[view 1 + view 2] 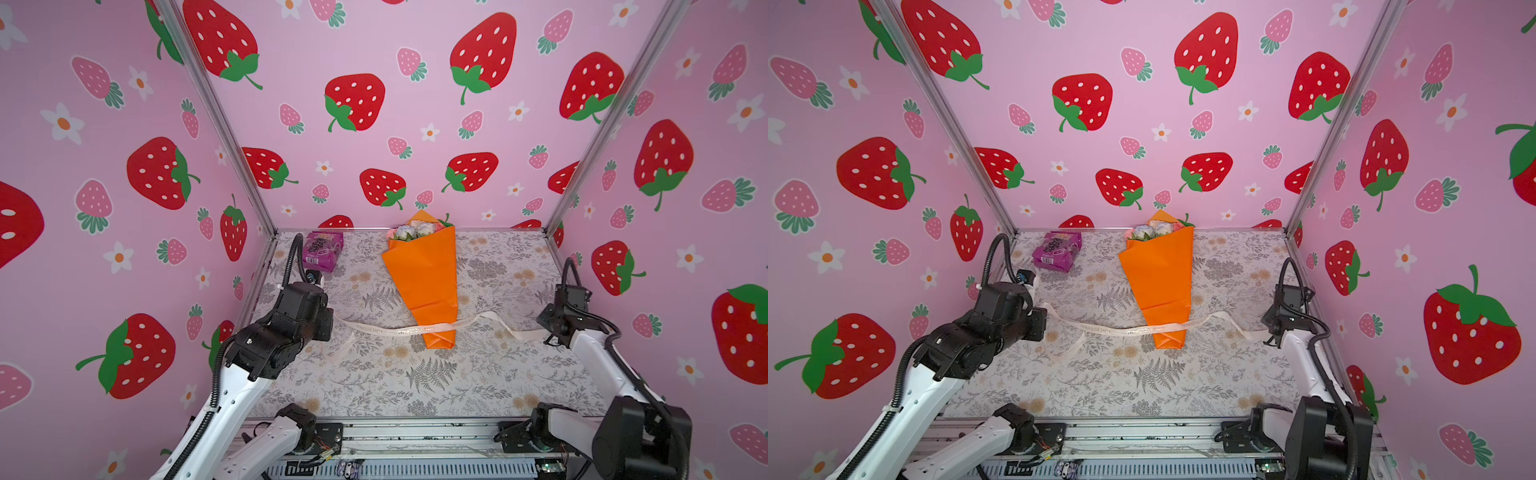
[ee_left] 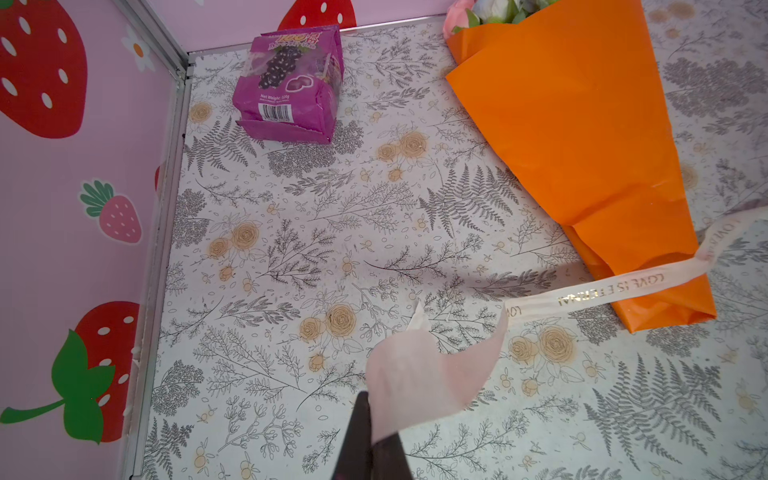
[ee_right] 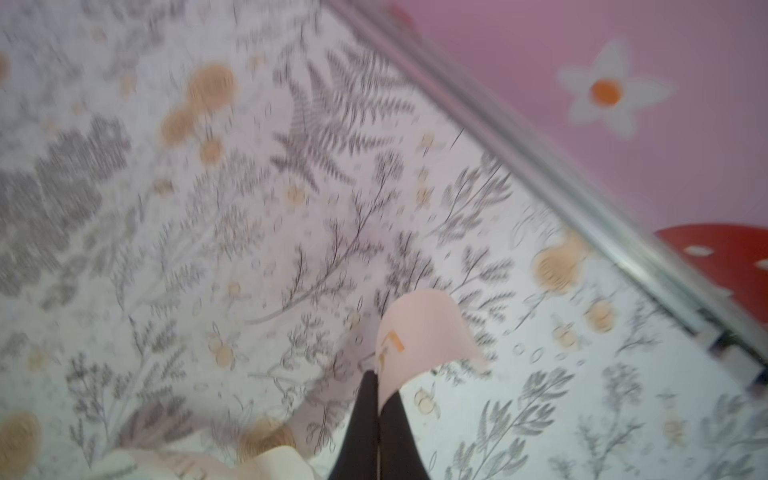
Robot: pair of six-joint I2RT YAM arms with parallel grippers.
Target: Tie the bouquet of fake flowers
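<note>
Both top views are showing the bouquet (image 1: 422,274) lying on the table (image 1: 457,386). Its long axis is running from the narrow folded stem end, nearest the arms, to the flower heads by the back wall. The ribbon (image 1: 399,330) is crossing over that narrow end roughly square to the axis, with a tail trailing out to each side. The left gripper (image 2: 372,432) is pinching one tail, jaws pressed together on it. The right gripper (image 3: 378,399) is pinching the other tail the same way, though its wrist view is blurring. So the bouquet is sitting between the two grippers, with neither arm looking clearly nearer. The ribbon appears to be lying over the orange paper rather than round it. The coming move is therefore likely turning on bringing the tails across each other about the stem end. The snack packet (image 1: 322,251) is sitting well apart, near the far left corner.
</note>
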